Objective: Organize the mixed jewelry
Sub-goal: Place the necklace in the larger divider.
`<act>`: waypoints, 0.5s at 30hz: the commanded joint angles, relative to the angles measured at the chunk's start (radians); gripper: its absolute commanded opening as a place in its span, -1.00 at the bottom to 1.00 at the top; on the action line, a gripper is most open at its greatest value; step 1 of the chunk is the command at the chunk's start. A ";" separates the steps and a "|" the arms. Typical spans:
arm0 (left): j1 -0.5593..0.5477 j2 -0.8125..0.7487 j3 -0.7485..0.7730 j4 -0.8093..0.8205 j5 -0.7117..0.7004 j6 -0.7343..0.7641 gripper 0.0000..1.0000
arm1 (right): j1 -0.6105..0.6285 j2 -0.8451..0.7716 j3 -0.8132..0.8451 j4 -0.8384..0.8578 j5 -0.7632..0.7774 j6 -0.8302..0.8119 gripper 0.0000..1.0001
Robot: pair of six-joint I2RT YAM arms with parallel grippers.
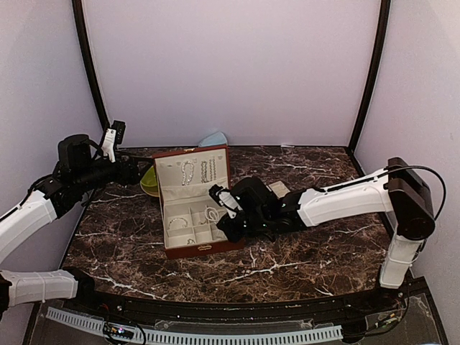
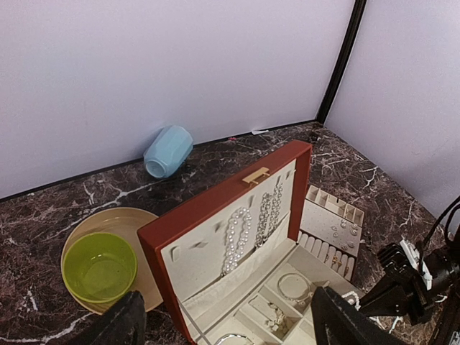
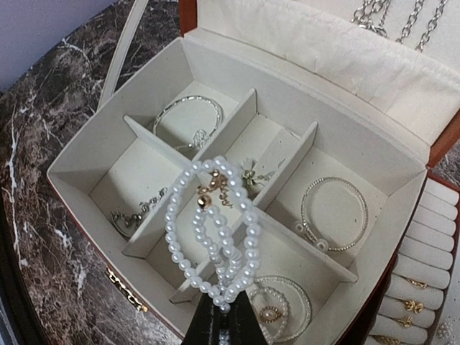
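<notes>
1. A looped pearl strand [image 3: 212,230] hangs over the central dividers of the open case [image 3: 72,188]. It is pinched by the right end effector [image 3: 224,307], whose fingers are pressed together on it.
2. Thin bangles [image 3: 334,213] lie flat in the compartments around it, and more strands [image 2: 237,241] hang on the upright lid.
3. A ring tray [image 2: 332,228] sits just beside the case's right edge.
4. The left end effector [image 2: 226,325] hovers with its fingers spread, left of the case, holding nothing.
5. Bare surface [image 1: 287,266] lies in front and to the right. A green bowl [image 2: 99,267] and a blue object [image 2: 167,151] crowd the left rear.
</notes>
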 commanded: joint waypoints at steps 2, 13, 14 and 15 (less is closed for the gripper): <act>0.005 -0.002 -0.014 0.025 -0.004 -0.001 0.64 | -0.043 0.015 0.084 -0.168 -0.082 -0.110 -1.00; 0.005 -0.006 -0.016 0.028 -0.001 0.003 0.64 | -0.068 0.140 0.271 -0.447 -0.195 -0.280 -1.00; 0.005 -0.007 -0.016 0.027 -0.004 0.004 0.64 | -0.068 0.144 0.275 -0.460 -0.194 -0.290 -1.00; 0.005 -0.009 -0.016 0.027 -0.005 0.004 0.64 | -0.068 0.146 0.278 -0.470 -0.191 -0.297 -1.00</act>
